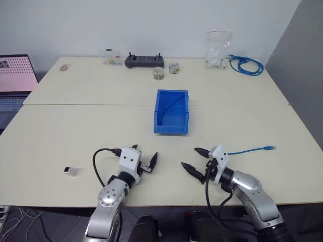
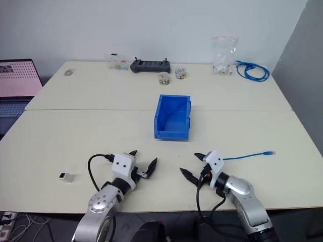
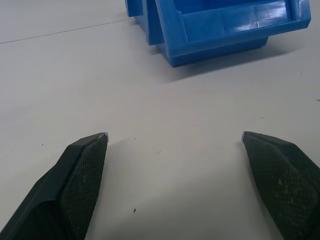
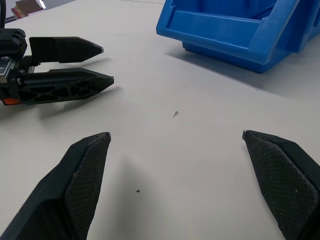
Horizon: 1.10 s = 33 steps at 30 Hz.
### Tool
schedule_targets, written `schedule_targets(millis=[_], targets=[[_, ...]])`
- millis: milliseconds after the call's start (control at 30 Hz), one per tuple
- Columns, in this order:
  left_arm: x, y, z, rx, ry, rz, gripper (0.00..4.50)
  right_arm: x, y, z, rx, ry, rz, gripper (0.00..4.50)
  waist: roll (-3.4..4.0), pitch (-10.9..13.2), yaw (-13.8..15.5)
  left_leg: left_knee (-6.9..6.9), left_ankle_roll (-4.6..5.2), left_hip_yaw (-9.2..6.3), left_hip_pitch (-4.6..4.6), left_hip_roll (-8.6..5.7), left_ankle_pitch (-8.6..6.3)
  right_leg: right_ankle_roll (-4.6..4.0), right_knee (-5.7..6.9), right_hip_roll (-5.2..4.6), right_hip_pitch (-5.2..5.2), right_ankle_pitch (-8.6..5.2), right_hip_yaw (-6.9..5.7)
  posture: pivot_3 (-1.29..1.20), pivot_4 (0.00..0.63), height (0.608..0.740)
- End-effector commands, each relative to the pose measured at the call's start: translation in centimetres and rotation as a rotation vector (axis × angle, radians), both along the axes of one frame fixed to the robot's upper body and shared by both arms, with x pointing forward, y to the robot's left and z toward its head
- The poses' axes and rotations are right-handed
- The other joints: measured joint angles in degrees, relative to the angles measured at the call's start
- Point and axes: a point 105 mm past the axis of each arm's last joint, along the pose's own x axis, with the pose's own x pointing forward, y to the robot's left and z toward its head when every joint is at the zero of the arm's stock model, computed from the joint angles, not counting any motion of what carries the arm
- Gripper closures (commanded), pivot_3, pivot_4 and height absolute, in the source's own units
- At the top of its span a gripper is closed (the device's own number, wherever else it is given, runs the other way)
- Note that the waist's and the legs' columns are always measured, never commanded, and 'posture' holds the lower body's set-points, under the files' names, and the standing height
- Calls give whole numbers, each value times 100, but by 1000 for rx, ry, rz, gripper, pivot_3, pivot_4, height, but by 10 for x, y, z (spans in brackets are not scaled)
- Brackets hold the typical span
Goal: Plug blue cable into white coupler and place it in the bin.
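The blue cable [image 1: 250,149] lies nearly straight on the table near the front right, just past my right gripper [image 1: 190,157]. That gripper hovers low over the table, open and holding nothing. My left gripper [image 1: 145,154] is beside it to the left, also open and empty, and its fingers [image 4: 75,85] show in the right wrist view. The white coupler [image 1: 70,171] sits alone at the front left, well left of the left gripper. The bin [image 1: 171,130] stands at mid-table beyond both grippers, its lowered front lip [image 3: 225,30] facing them.
Along the back edge are a coiled bundle of blue cable [image 1: 247,65], a clear plastic bag [image 1: 218,50], a black controller [image 1: 144,61], two small jars [image 1: 158,73] and a clear box [image 1: 111,58]. A laptop [image 1: 15,85] stands off the table's left side.
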Motion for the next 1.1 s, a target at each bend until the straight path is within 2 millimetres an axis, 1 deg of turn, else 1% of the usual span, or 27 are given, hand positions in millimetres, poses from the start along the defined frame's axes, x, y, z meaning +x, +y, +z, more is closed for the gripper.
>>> schedule_targets(millis=[33, 300, 533, 633, 867, 1000, 1100], targets=[[1, -3, 10, -7, -51, -21, 0, -1, 1, 8, 7, -37, 9, 18, 0, 0, 0, 0, 0, 0, 0, 0, 0, 0, 0, 0, 0, 0, 0, 0, 150, 740], [-1, -2, 8, -3, -45, -21, 0, -1, 0, 9, 23, -37, 2, 18, 0, 0, 1, 0, 0, 3, 0, 0, 0, 0, 0, 0, -1, 0, 3, 0, 150, 740], [0, 0, 18, -37, -74, -58, 0, -1, 0, 10, 28, -47, 0, 18, 0, 0, 2, 0, 0, 4, 0, 1, 0, 0, 0, 0, -1, 0, 3, 0, 150, 740], [1, 2, 25, -55, -100, -79, 0, -2, -1, 11, 30, -54, -3, 18, 0, 0, 2, 0, 0, 4, 0, 1, 0, 0, 0, 0, -1, 0, 3, 0, 150, 740], [-5, -5, 40, -108, -122, -217, 0, -2, -2, 16, 33, -76, -13, 18, 0, 0, 3, 0, 0, 7, 0, 1, 0, 0, -1, 1, -2, 0, 5, 0, 150, 740], [-9, -18, 45, -106, -112, -351, 0, 0, -7, 19, 37, -98, -63, 18, 0, 0, 4, 0, 0, 8, 0, 1, 0, 0, 0, 1, -2, 0, 6, 0, 150, 740], [-12, -28, 51, -51, -120, -480, 0, 1, -19, 27, 30, -139, -139, 18, 1, 1, 12, 0, 0, 9, -1, 1, 0, 0, 0, 1, -3, 0, 7, 0, 150, 740]])
